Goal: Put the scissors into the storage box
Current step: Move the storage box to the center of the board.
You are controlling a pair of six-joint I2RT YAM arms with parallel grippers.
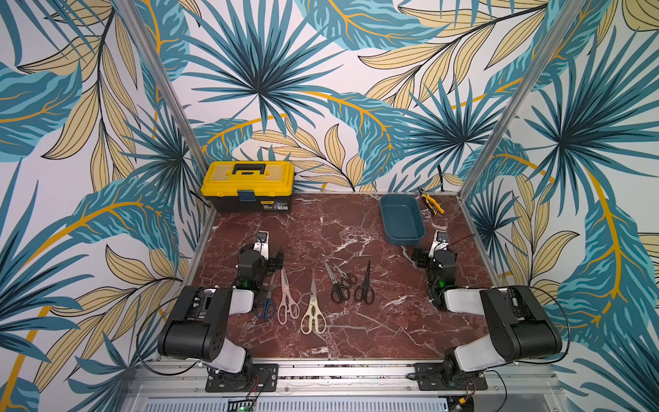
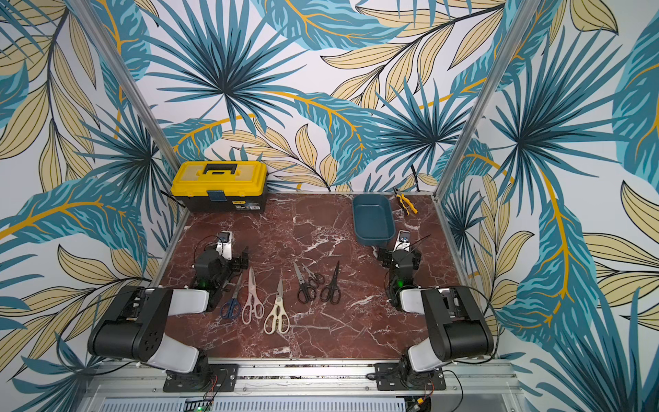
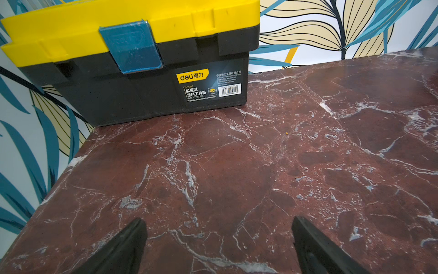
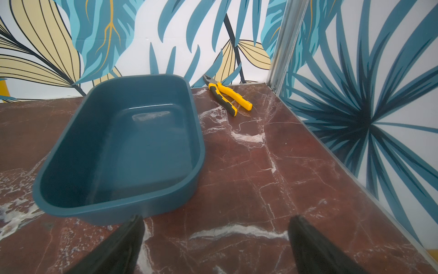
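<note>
Looking at this, we're at square one: all six scissors (image 1: pixel 313 301) lie loose at lower middle of a top view, the box (image 1: pixel 406 242) right of centre is empty, and left gripper (image 3: pixel 218 223) and right gripper (image 4: pixel 216 220) gape wide, holding nothing.

storage box (image 4: pixel 99 213) open-topped, pliers (image 4: pixel 228 97) just beside

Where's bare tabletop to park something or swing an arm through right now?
Bare marble tabletop: the wide stretch between the yellow toolbox and the storage box, beyond the scissors; also the near strip in front of their handles. Crowded: the scissors row beside the left gripper, and the pliers corner.
</note>
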